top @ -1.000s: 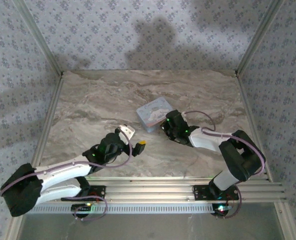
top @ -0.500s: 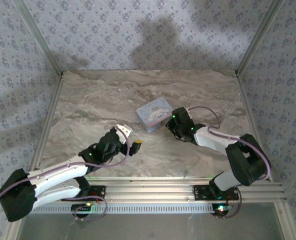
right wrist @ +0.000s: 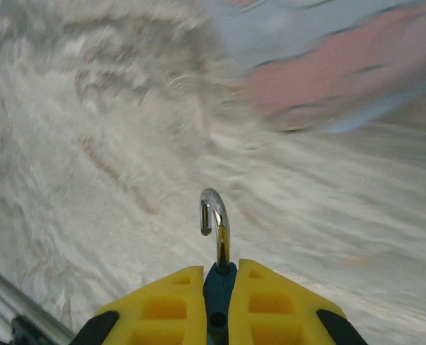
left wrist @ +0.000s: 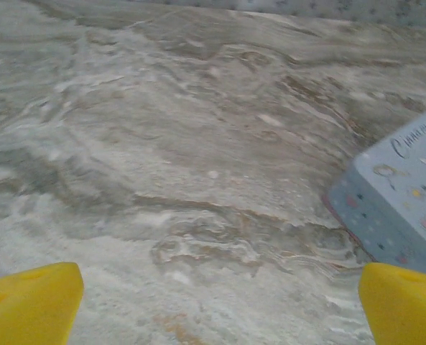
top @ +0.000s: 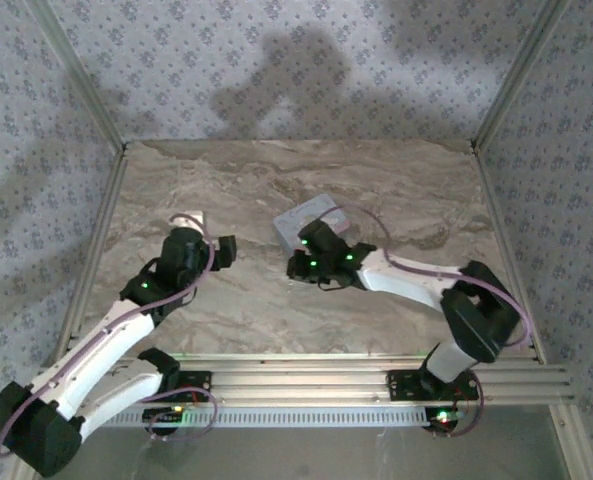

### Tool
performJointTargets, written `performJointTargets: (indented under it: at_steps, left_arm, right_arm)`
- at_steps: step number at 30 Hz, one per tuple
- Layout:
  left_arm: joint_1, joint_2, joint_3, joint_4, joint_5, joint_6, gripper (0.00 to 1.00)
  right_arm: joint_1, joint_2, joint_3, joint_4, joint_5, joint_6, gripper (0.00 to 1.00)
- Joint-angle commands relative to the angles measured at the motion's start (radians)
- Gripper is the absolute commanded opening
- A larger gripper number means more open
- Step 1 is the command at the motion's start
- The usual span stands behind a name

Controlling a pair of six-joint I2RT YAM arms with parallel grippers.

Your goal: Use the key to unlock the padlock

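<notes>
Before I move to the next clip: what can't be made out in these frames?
Padlock body: right wrist view, mostly hidden between the right tool's shut fingers.
Tin lid picture: right wrist view, blurred; left wrist view, cut by the right edge.
Padlock from above: top view, too small, hidden by the right tool.

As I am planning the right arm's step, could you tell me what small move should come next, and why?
Probably lower the right gripper and set the padlock on the bare table, short of the tin. Its jaws are shut on the teal body, the shackle seems free at one end, so it looks unlocked, and the left gripper stands open and empty.
</notes>
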Motion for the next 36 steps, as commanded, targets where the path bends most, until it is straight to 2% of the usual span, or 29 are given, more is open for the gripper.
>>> performJointTargets:
  at_steps: [1, 7, 12, 16, 18, 22, 26, 28, 30, 33, 34, 36]
  left_arm:
    - [0.048, -0.024, 0.050, -0.138, 0.044, -0.047, 0.98]
    - [0.075, -0.077, 0.016, -0.193, 0.066, -0.066, 0.98]
    - [0.081, -0.117, -0.014, -0.216, 0.067, -0.074, 0.98]
    - [0.086, -0.125, -0.025, -0.225, 0.066, -0.067, 0.98]
    - [0.089, -0.123, -0.025, -0.221, 0.068, -0.064, 0.98]
    - [0.102, -0.097, -0.007, -0.205, 0.076, -0.038, 0.98]
    - [0.152, -0.026, 0.068, -0.198, 0.058, 0.000, 0.98]
    - [0.201, 0.021, 0.108, -0.172, 0.071, 0.010, 0.98]
    - [0.250, 0.069, 0.131, -0.115, 0.101, 0.037, 0.98]
    - [0.280, 0.134, 0.117, 0.045, 0.106, 0.149, 0.98]
    - [0.280, 0.157, 0.099, 0.111, 0.092, 0.202, 0.98]
    - [0.287, 0.212, 0.075, 0.190, 0.050, 0.311, 0.98]
  right_arm:
    - [0.046, 0.128, 0.103, 0.026, -0.086, -0.016, 0.00]
    - [0.086, 0.351, 0.276, 0.084, -0.180, 0.006, 0.01]
    - [0.072, 0.417, 0.338, 0.043, -0.177, -0.021, 0.06]
    - [0.061, 0.387, 0.347, -0.048, -0.121, -0.071, 0.32]
    - [0.060, 0.358, 0.345, -0.082, -0.096, -0.100, 0.41]
    - [0.061, 0.271, 0.344, -0.159, -0.038, -0.156, 0.50]
    - [0.063, 0.102, 0.320, -0.221, 0.078, -0.244, 0.57]
    - [0.056, 0.004, 0.303, -0.264, 0.142, -0.264, 0.65]
    - [0.039, -0.090, 0.283, -0.310, 0.220, -0.350, 0.78]
    - [-0.037, -0.232, 0.229, -0.357, 0.351, -0.449, 0.96]
    - [-0.075, -0.282, 0.196, -0.363, 0.395, -0.475, 1.00]
    - [-0.161, -0.382, 0.105, -0.350, 0.470, -0.509, 1.00]
